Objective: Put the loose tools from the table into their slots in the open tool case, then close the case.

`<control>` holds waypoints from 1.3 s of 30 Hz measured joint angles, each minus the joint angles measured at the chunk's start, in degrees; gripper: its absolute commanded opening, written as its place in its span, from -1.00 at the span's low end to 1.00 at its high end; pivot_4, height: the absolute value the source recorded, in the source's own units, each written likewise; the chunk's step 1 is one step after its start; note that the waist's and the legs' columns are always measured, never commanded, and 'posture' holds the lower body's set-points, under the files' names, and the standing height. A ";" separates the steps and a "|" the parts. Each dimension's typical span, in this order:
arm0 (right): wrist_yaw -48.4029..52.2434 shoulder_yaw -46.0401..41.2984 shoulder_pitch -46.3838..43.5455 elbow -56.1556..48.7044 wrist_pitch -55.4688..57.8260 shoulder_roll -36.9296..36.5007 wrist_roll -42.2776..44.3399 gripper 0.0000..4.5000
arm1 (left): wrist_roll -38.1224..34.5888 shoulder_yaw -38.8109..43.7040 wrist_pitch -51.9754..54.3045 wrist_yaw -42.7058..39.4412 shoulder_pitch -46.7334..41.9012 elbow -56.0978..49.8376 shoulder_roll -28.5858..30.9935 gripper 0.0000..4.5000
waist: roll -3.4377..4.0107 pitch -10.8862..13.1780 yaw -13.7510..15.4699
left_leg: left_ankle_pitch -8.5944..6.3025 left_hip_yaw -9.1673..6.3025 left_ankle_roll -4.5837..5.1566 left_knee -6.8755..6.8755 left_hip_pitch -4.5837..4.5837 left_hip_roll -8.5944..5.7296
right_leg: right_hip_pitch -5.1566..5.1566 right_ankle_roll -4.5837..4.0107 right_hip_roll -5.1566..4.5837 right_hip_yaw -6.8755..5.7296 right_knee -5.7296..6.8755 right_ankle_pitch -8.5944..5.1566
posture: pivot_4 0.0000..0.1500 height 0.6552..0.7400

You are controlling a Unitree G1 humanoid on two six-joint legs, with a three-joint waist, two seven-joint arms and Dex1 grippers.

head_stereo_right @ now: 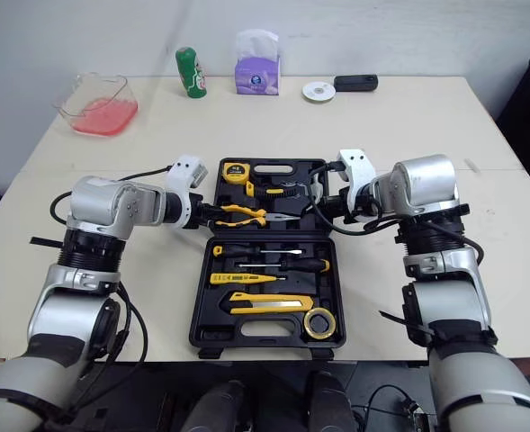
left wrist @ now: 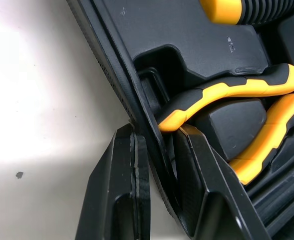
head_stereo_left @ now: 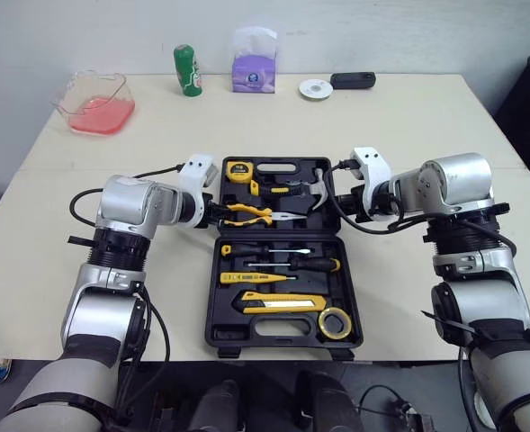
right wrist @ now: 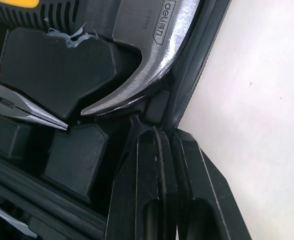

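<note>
**Black plastic tool case** (head_stereo_left: 247,335): one. It lies open and flat on the beige table (head_stereo_left: 408,117), near the front edge. The hinge line runs left to right, with the lid half farther away.

**Contents, from the head views:**
- one yellow tape measure (head_stereo_left: 238,169)
- one steel claw hammer (head_stereo_left: 311,184)
- one pair of yellow-handled long-nose pliers (head_stereo_left: 251,213)
- three yellow-and-black screwdrivers (head_stereo_left: 314,264)
- one yellow utility knife (head_stereo_left: 278,301)
- one roll of yellow tape (head_stereo_left: 336,322)

The pliers lie left to right, nose toward the right.

**Left gripper** (left wrist: 154,135): at the lid half's left edge. The wrist view adds the detail: fingers narrow, one on each side of the wall, beside the pliers' handle ends.

**Right gripper** (right wrist: 166,132): at the lid half's right edge. The wrist view shows the fingers almost together, pinching the wall next to the hammer's claw.
</note>
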 measured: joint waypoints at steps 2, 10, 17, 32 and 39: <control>-2.36 -2.86 0.54 -0.11 -1.74 1.45 -0.11 -1.00 | 0.10 1.52 -2.15 1.01 0.58 0.04 -0.89 -0.82 | 0.00 0.00 0.01 | 0.03 -0.01 -0.01 0.00 -0.04 0.00 | -0.03 0.00 -0.01 0.02 0.01 0.00 | 1.00 1.00; -3.65 -8.20 9.86 -9.37 -24.17 3.77 0.12 -1.00 | 0.12 8.13 -22.00 3.11 4.41 0.32 -3.88 -0.88 | -0.01 0.03 0.08 | 0.04 0.02 -0.01 -0.09 -0.55 -0.05 | -0.57 0.00 0.00 -0.09 -0.01 0.00 | 1.00 1.00; -3.90 -3.52 18.76 -15.19 -48.69 3.04 -4.21 -1.00 | 1.46 8.71 -50.23 0.97 12.49 -0.23 -4.82 -0.93 | -0.01 0.03 -0.24 | 0.06 0.15 0.03 -0.05 -1.06 -0.04 | -1.15 0.01 0.00 -0.13 0.07 0.01 | 1.00 1.00; -19.36 9.70 33.09 3.27 -122.27 -11.19 -35.55 -1.00 | 14.40 2.13 -92.63 1.07 25.24 4.12 1.48 -0.97 | -0.12 0.04 -0.10 | 0.13 0.25 0.19 0.01 -0.88 -0.04 | -0.91 0.05 -0.15 -0.13 0.06 0.05 | 1.00 1.00; -21.42 9.79 36.05 3.52 -128.99 -12.36 -38.40 -0.64 | 12.79 2.56 -93.56 -0.62 30.47 0.55 3.20 -0.40 | -0.13 0.02 -0.09 | 0.12 0.28 0.19 -0.10 -0.27 0.04 | -0.35 0.03 -0.12 -0.11 -0.02 0.03 | 1.00 1.00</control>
